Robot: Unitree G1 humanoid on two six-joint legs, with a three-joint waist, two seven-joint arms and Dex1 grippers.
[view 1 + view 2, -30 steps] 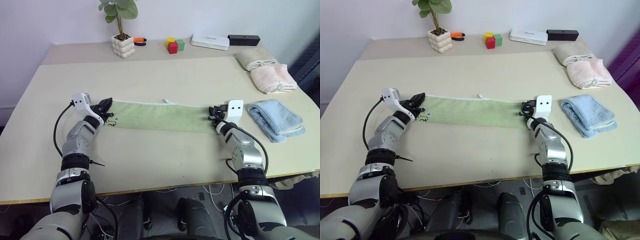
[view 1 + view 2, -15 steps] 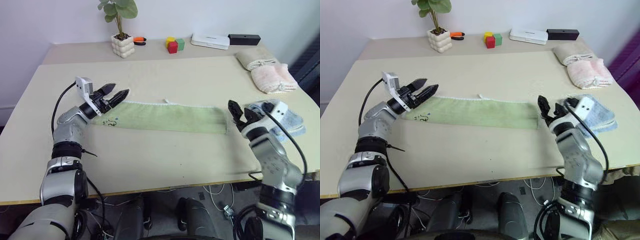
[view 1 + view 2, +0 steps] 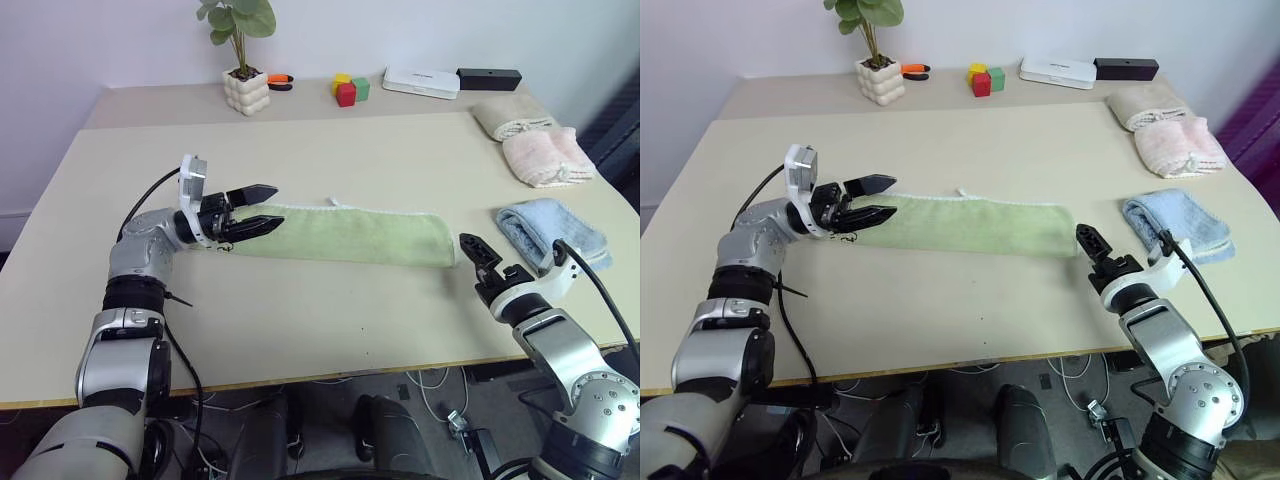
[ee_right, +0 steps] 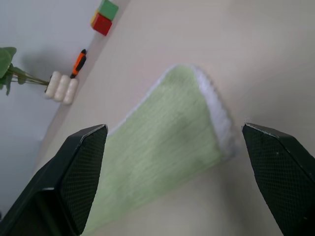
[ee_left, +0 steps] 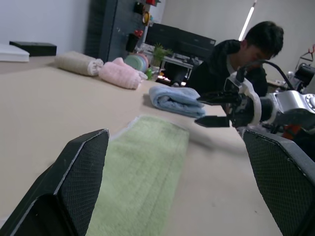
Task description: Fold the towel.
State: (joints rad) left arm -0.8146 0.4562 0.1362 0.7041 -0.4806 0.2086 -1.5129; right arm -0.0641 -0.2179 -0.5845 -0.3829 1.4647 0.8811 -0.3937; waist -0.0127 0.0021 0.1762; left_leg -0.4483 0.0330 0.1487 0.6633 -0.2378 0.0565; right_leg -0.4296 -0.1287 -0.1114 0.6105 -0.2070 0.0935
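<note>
The towel (image 3: 350, 235) is a long light green strip with white edging, lying flat across the middle of the table (image 3: 330, 160). My left gripper (image 3: 280, 204) hovers open just above its left end, pointing right along the strip. My right gripper (image 3: 476, 262) stands open off the towel's right end, toward the table's front edge, holding nothing. In the left wrist view the towel (image 5: 142, 172) runs away between my wide-set fingers (image 5: 74, 187) toward the right gripper (image 5: 216, 109). The right wrist view looks onto the towel's right end (image 4: 172, 137).
A light blue folded towel (image 3: 555, 232) lies just right of my right gripper; pink (image 3: 545, 158) and beige (image 3: 510, 118) ones sit farther back. A potted plant (image 3: 243, 60), coloured blocks (image 3: 349, 90), a white box (image 3: 420, 82) and a black box (image 3: 488, 78) line the back edge. A person (image 5: 236, 59) sits beyond the table's right end.
Both grippers have let go of the towel's ends and opened. The left one rose and swung to point right along the strip. The right one pulled back toward the front edge and rolled.
</note>
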